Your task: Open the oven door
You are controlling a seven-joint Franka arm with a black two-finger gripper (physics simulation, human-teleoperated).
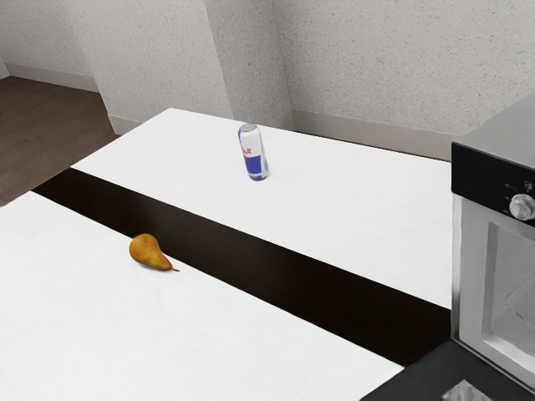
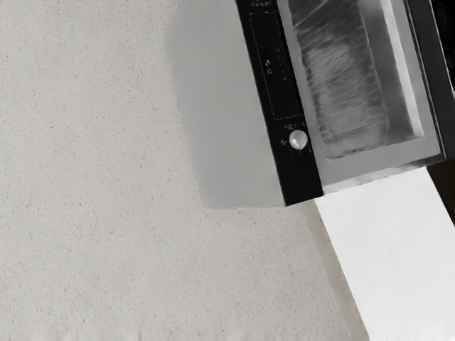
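Note:
In the exterior view, the oven (image 1: 495,276) stands at the right edge, with a black control strip, a silver knob (image 1: 522,206) and a pale frame around a recessed grey area. A black panel (image 1: 422,381) with a grey patch extends from its foot; I cannot tell whether this is the lowered door. From my hand, the oven (image 2: 227,106) appears tilted, its knob (image 2: 298,139) beside the streaky grey area (image 2: 345,85). No handle can be made out.
A blue and silver can (image 1: 253,153) stands on the white table (image 1: 359,200), away from the oven. The pear (image 1: 149,252) lies by the table's dark band (image 1: 251,257). A speckled wall (image 1: 376,67) rises behind.

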